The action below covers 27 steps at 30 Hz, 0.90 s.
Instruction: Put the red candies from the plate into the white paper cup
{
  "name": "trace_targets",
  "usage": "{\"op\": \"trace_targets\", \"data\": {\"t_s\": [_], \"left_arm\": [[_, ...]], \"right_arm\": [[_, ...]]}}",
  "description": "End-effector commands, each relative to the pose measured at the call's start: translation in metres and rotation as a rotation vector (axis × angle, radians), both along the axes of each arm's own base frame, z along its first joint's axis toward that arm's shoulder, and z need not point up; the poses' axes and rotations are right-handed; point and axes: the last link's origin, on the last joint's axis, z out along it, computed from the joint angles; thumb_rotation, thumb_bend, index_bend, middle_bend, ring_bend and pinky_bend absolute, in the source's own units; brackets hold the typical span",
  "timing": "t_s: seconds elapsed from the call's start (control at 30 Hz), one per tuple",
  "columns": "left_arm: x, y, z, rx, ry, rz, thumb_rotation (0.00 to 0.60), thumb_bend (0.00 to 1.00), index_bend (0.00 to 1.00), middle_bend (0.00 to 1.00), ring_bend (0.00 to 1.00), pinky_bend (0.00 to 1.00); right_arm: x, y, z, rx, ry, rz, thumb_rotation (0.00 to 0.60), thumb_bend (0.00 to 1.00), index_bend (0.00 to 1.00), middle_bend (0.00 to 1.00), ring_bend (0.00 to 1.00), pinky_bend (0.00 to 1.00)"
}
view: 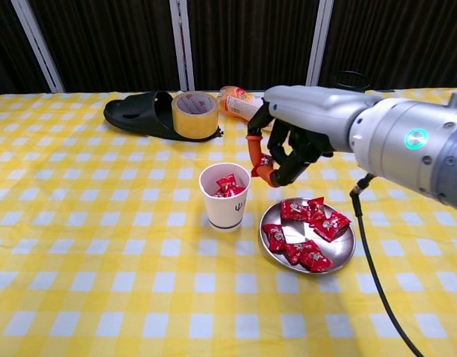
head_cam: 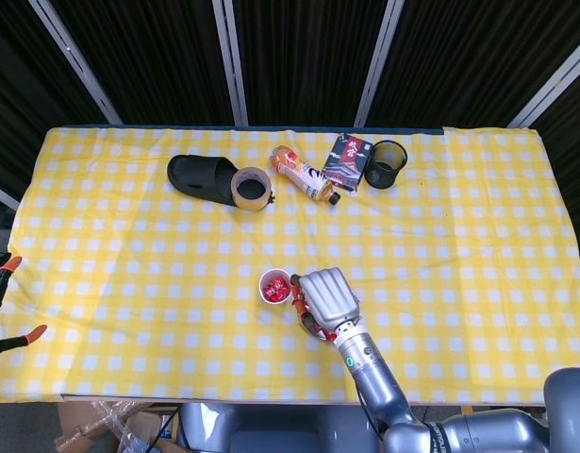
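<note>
Red candies point(view: 306, 229) lie on the metal plate point(view: 344, 253), beside the white paper cup point(view: 224, 199), which already holds some. The right hand point(view: 287, 149) hangs above cup and plate, fingers pinching one candy point(view: 264, 161). Left hand open at the left edge of view.

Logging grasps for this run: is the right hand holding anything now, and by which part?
Yes: the right hand pinches a red candy between its fingertips, above and right of the paper cup; which part of the wrapper cannot be told.
</note>
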Motion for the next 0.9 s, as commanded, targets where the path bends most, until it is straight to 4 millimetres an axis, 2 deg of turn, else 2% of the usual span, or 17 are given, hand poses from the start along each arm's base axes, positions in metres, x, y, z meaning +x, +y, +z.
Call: {"op": "trace_targets", "data": {"t_s": [0.03, 0.27, 0.9], "left_arm": [[-0.001, 0.001, 0.000, -0.004, 0.007, -0.003, 0.600, 0.05, 0.00, 0.00, 0.00, 0.00], [-0.001, 0.001, -0.001, -0.010, 0.014, -0.008, 0.600, 0.05, 0.00, 0.00, 0.00, 0.00], [-0.002, 0.002, 0.000, -0.006, 0.007, 0.010, 0.600, 0.05, 0.00, 0.00, 0.00, 0.00]], "right_arm": [[0.006, -0.005, -0.011, 0.013, 0.008, 0.001, 0.600, 0.51, 0.56, 0.79, 0.94, 0.84], [0.012, -0.012, -0.023, 0.025, 0.014, -0.006, 0.600, 0.51, 0.56, 0.79, 0.94, 0.84], [0.024, -0.022, -0.042, 0.028, -0.020, 0.008, 0.600, 0.51, 0.56, 0.79, 0.94, 0.84]]}}
